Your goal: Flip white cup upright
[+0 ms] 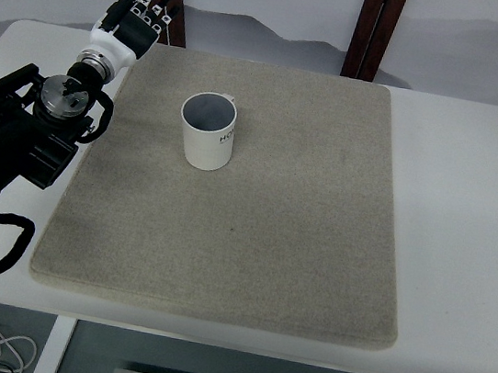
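Standing upright with its mouth facing up, one white cup (208,132) sits on the far left part of one grey mat (250,242) on the white counter (466,226). One left robot hand (140,10) hovers beyond the mat's far left corner, fingers loosely extended, holding nothing.

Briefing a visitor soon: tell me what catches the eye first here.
A white cup stands upright, mouth open to the camera, on the far left part of a grey felt mat. The left hand hovers past the mat's far-left corner, fingers relaxed, holding nothing.
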`<control>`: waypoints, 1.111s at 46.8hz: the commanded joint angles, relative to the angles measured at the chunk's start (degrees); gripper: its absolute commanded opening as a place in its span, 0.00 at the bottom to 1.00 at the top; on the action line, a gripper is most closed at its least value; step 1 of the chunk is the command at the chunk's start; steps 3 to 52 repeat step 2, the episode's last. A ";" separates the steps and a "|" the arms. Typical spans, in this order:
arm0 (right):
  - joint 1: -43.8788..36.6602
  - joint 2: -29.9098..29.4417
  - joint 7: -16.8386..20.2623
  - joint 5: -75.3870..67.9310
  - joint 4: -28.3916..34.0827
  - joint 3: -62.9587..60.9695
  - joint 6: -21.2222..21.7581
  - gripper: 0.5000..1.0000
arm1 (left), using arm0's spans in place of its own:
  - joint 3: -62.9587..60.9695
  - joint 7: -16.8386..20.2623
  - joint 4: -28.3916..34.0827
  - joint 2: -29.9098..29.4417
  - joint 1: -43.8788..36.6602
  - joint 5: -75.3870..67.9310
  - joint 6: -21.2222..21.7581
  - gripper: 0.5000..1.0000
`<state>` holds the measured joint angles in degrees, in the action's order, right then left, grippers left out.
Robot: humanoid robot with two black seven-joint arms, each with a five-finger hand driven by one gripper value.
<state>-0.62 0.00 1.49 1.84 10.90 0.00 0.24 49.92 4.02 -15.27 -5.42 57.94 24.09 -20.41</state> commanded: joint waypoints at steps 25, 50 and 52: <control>0.00 0.00 0.01 0.01 0.08 0.00 0.03 0.90 | 0.09 0.20 -0.02 0.06 0.07 -0.09 0.02 1.00; 0.00 0.00 0.01 0.01 0.08 0.00 0.03 0.90 | 0.09 0.20 -0.02 0.06 0.07 -0.09 0.02 1.00; 0.00 0.00 0.01 0.01 0.08 0.00 0.03 0.90 | 0.09 0.20 -0.02 0.06 0.07 -0.09 0.02 1.00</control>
